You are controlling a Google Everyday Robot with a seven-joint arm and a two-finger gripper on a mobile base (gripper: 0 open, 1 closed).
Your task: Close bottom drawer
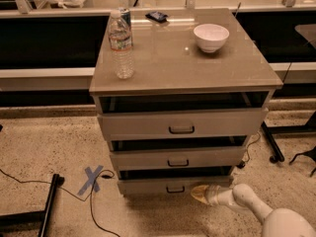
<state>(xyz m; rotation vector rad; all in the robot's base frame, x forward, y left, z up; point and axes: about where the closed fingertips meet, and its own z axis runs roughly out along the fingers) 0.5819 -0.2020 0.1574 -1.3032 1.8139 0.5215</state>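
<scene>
The grey cabinet [185, 65] has three drawers. The bottom drawer [148, 186] is the lowest one, with a low narrow front and a small dark centre handle [175, 189]. Its front stands only a little out from the cabinet, nearly in line with the middle drawer [138, 160] above it. My gripper [199, 193] is low near the floor, at the right part of the bottom drawer's front, just right of the handle. My white arm [256, 211] comes in from the lower right corner.
A water bottle [121, 43], a white bowl [211, 37] and a small dark object [157, 17] sit on the cabinet top. The top drawer [148, 125] is slightly out. A blue tape cross [91, 178], cables and a black stand leg [48, 206] lie on the floor at left.
</scene>
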